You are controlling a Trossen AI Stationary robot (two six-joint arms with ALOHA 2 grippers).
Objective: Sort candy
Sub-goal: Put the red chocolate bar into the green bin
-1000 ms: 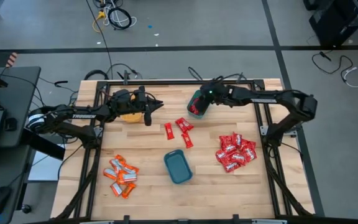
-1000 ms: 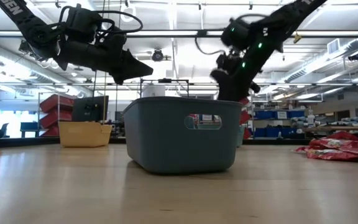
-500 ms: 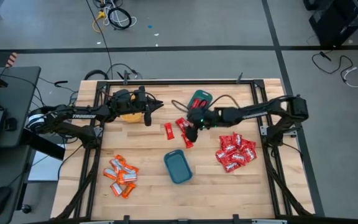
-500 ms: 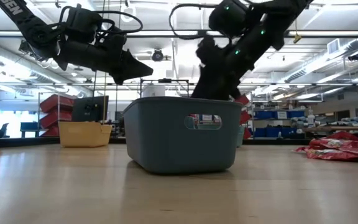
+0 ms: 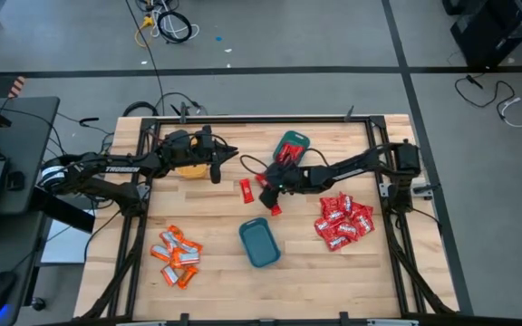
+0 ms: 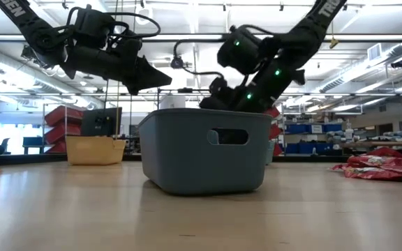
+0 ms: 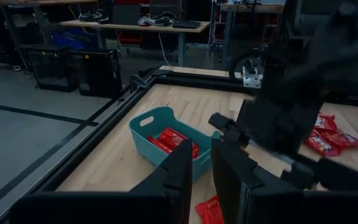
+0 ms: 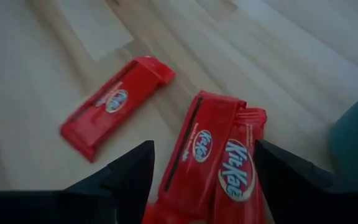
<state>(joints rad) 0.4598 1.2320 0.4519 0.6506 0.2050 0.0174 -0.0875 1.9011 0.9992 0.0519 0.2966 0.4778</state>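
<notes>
Two red bars (image 8: 213, 155) are lying side by side between the wide-open fingers of my right end effector (image 5: 270, 187), which is gripping nothing; another bar (image 8: 114, 106) is resting nearby.

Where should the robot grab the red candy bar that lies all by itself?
Across its narrow middle, coming straight down. The lone red bar lies flat on the table, long and slim, apart from the two overlapping bars, so fingers fit either side. The right gripper hangs open nearby.

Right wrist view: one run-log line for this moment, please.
right gripper open over narrow red candy bars | left gripper slightly open, waiting above yellow bin
</notes>
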